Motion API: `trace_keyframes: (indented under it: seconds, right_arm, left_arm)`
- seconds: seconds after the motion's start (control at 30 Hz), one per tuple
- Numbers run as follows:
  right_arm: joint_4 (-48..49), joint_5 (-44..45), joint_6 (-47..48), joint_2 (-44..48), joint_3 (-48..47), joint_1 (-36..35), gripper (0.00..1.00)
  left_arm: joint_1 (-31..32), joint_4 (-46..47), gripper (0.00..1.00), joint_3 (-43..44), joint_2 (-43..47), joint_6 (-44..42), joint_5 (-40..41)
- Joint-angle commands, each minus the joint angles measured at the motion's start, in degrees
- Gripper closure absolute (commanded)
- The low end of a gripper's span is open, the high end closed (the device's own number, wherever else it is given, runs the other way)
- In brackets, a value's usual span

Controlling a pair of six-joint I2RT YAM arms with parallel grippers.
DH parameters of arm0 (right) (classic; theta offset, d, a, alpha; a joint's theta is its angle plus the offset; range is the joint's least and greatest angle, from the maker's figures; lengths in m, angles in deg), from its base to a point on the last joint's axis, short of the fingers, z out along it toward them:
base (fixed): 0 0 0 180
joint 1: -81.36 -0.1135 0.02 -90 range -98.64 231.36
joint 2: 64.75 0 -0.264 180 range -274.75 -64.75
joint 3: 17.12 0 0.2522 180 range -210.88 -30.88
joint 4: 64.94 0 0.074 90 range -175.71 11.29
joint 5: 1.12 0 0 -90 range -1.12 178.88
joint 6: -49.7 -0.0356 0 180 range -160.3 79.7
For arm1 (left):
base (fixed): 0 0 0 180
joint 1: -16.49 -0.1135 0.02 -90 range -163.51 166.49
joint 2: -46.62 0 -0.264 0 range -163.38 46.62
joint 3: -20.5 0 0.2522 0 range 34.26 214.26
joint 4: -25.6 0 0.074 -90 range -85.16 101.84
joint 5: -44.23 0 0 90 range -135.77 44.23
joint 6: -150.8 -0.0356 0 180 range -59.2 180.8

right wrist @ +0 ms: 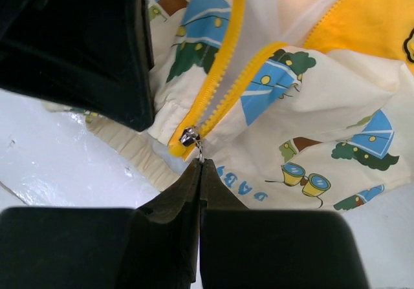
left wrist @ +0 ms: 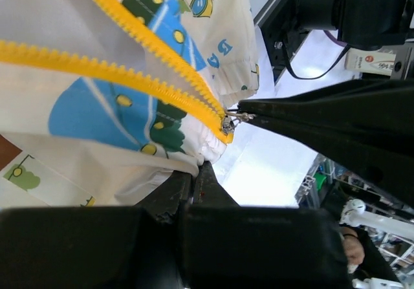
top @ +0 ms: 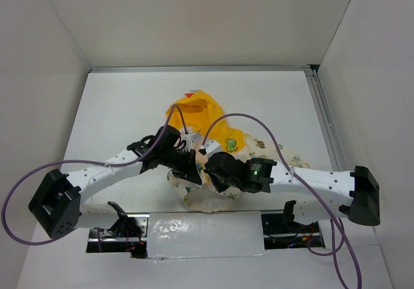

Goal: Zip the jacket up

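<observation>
Top external view: white table inside white walls. Left arm and right arm both reach inward and meet over the middle, purple cables looping above them. The jacket lies crumpled at mid-table, partly under the two wrists. It is cream with a cartoon print, and its yellow hood is on the far side, away from the arm bases. Left wrist view: two rows of yellow zipper teeth run apart across the fabric and join only at the slider, so the zip is undone above that point. The left gripper has its fingers pressed together with no gap visible, tips at the gathered hem just below the slider – it appears to pinch the jacket there (the contact itself is partly hidden by the finger bodies). Right wrist view: the right gripper is closed tight, fingertips meeting on the small metal pull tab. The pull tab hangs from the silver slider, which sits at the bottom end of the zip, right at the hem. The two grippers are close together – the left one's black body fills the upper left of the right wrist view.
</observation>
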Motion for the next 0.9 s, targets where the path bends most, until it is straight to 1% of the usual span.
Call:
trace_keyframes:
  seconds: [0.0,0.17,0.3,0.47,0.53,0.57,0.6,0.63,0.67,0.7,0.73,0.8,0.83,0.87]
  right_arm:
    - [1.6,1.4,-1.0,1.5,-3.6,2.0,1.0]
    - [-2.6,2.2,-1.9,-2.6,-5.1,5.2,1.0]
    - [-0.6,4.5,-3.3,-3.4,-5.3,6.4,1.0]
    - [3.7,6.2,-4.1,-0.2,-3.8,8.8,1.0]
    - [4.8,3.5,-1.8,0.5,-3.7,8.6,1.0]
    - [5.1,1.7,-0.9,0.7,-3.6,8.6,1.0]
    - [5.4,-1.1,0.3,0.9,-3.6,8.6,1.0]
    - [5.0,-7.2,2.0,0.7,-3.6,8.6,1.0]
    - [4.6,-10.8,2.5,0.4,-3.9,8.7,1.0]
    - [2.8,-15.6,3.9,-0.5,-4.2,8.7,1.0]
    - [1.9,-18.4,4.2,-0.9,-4.8,8.6,1.0]
    - [0.6,-21.3,5.0,-1.6,-5.1,9.0,1.0]
    - [0.0,-23.5,5.2,-1.5,-5.1,9.2,1.0]
    - [-0.4,-24.0,5.7,-1.5,-5.2,9.3,1.0]
  left_arm:
    - [1.7,-0.9,1.0,1.4,0.4,-2.7,0.3]
    - [4.6,-0.5,1.0,0.7,2.1,-4.5,-0.4]
    - [5.9,-0.8,1.0,0.5,1.9,-5.1,-1.0]
    - [7.5,-0.8,1.0,-0.6,1.7,-5.6,-2.1]
    - [7.7,-1.7,1.0,0.0,1.0,-4.9,0.4]
    - [7.7,-3.6,1.0,0.7,0.7,-3.8,1.6]
    - [7.7,-4.8,1.0,2.8,-0.1,-3.3,3.1]
    - [7.7,-5.9,1.0,4.1,-0.4,-2.3,7.4]
    - [7.7,-7.9,0.98,5.4,-0.7,-2.1,8.9]
    - [7.7,-8.2,0.87,7.3,-0.7,-2.1,12.2]
    - [7.7,-8.1,0.8,8.0,-0.4,-2.6,13.3]
    - [7.7,-6.8,0.71,9.4,0.9,-3.2,15.3]
    - [7.7,-6.5,0.62,9.8,1.3,-4.5,16.0]
    - [7.7,-6.6,0.59,11.1,1.8,-4.8,16.8]
